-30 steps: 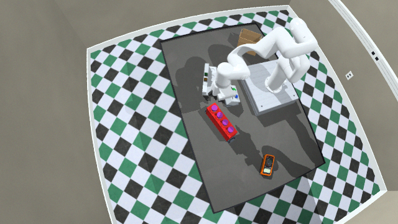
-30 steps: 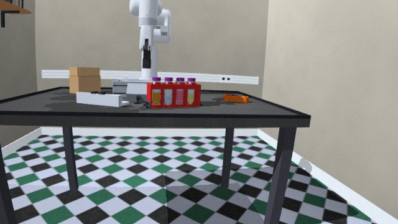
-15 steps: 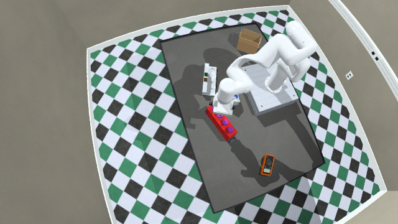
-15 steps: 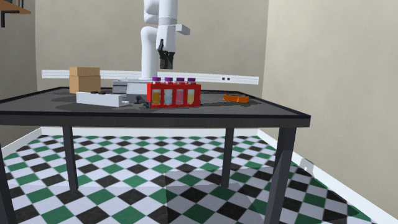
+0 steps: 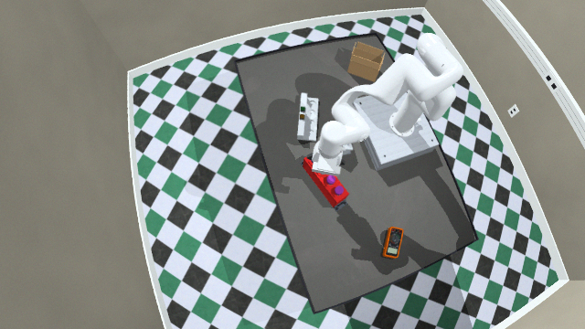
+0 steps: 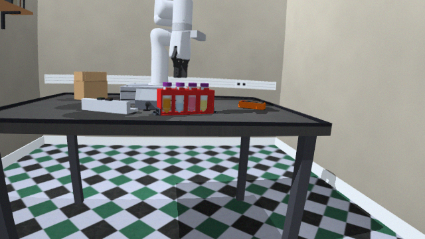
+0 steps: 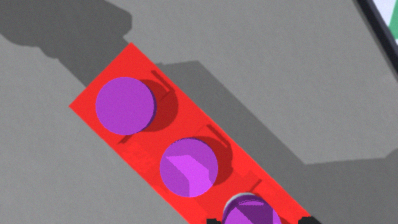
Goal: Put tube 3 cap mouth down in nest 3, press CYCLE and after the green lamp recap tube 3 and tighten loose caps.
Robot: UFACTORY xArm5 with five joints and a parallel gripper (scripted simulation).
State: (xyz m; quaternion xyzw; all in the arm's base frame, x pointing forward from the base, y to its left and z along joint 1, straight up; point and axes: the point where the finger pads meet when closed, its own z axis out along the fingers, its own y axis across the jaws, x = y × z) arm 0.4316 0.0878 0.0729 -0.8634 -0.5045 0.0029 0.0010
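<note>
Multimeter (image 5: 392,242), cardboard box (image 5: 366,61) well apart

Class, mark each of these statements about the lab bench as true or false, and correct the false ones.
1. All four tubes in the red rack wear purple caps. True.
2. The claw is gripping a cap. False: it hangs open above the rack and holds nothing.
3. The orange meter lies on the table, apart from the rack. True.
4. The cardboard box stands on the floor. False: it stands on the table.
</note>
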